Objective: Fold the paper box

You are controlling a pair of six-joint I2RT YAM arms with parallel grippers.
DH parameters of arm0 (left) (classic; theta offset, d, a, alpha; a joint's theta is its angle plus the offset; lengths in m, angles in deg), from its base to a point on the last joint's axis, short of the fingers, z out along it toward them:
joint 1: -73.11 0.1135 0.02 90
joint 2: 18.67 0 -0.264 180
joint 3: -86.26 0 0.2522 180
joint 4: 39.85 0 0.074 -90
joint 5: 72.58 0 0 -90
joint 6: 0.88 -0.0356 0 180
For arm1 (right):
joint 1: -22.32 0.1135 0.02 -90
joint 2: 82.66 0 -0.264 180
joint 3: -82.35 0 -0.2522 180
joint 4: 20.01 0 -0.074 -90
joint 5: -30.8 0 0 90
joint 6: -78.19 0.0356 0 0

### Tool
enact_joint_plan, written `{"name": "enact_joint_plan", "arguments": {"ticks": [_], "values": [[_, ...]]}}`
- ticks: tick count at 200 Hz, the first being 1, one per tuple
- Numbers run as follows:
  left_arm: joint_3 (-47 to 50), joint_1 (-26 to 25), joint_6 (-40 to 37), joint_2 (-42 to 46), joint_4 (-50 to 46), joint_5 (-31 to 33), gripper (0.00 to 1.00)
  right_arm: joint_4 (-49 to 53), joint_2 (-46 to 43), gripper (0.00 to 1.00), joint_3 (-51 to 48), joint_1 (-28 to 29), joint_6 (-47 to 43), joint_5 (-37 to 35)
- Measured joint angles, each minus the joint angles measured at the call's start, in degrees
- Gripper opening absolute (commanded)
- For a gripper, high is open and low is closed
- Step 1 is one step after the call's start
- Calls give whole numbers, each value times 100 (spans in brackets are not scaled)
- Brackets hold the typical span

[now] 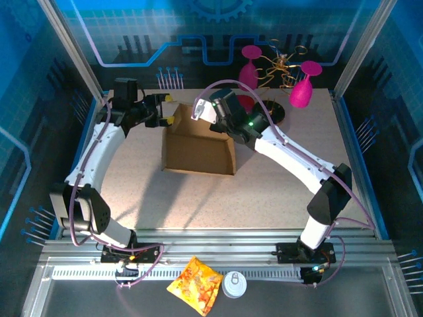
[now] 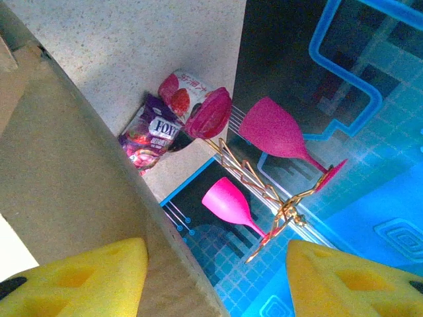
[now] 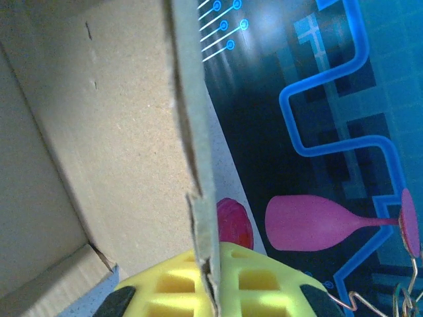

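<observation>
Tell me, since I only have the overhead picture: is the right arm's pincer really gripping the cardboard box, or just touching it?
Observer: Gripping. Its wrist camera shows the right pincer shut on the edge of a wall of the paper box, with a yellow finger on each side.
Visitor: And the left one?
Observer: The left pincer is open. The cardboard lies against one yellow finger, and the other finger stands clear of it.
Visitor: Is anything hidden from me behind the arms?
Observer: Yes. A purple packet and a red-and-white tub lie on the table beside the pink glasses.
</observation>
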Motion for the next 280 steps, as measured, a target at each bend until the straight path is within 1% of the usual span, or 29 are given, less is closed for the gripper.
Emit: {"name": "enact_joint_plan", "arguments": {"ticks": [24,50,80,110,120,146,158,176,195,220,232,237,245,258,264,271,280], "values": [[129,-4,195,0,136,-20,60,-120,0,0,-142,76,-96,-131],[293,-4,391,-2,227,-31,60,-446,-63,0,-520,188,-240,-258],[391,-4,549,-4,247,-92,60,-970,-199,0,-944,354,-588,-468],[470,-11,581,-4,310,-199,57,-1648,-323,0,-1338,507,-1049,-656],[483,-22,586,-9,308,-236,54,-1801,-332,0,-1384,551,-1178,-682],[511,-39,634,-15,334,-304,36,-2138,-348,0,-1429,601,-1360,-697],[511,-44,667,-17,343,-328,29,-2238,-358,0,-1458,614,-1412,-697],[520,-52,654,-17,380,-343,25,-2299,-363,0,-1486,614,-1458,-699],[527,-52,634,-17,378,-341,16,-2299,-363,0,-1486,614,-1456,-686],[533,0,540,-17,378,-363,13,-2256,-369,0,-1486,603,-1386,-627],[533,33,514,-17,376,-407,8,-2205,-374,0,-1486,586,-1287,-546],[533,46,487,-17,376,-415,5,-2181,-376,6,-1484,581,-1248,-501],[538,61,442,-17,378,-442,0,-2081,-378,23,-1447,560,-1080,-420],[551,118,363,-17,380,-518,0,-1773,-378,51,-1257,492,-671,-251],[553,160,352,-20,385,-551,0,-1617,-387,61,-1126,435,-455,-164],[553,225,302,-33,422,-610,0,-1462,-402,69,-966,352,-175,-76],[553,310,221,-68,474,-702,0,-1276,-466,75,-765,205,271,24]]}}
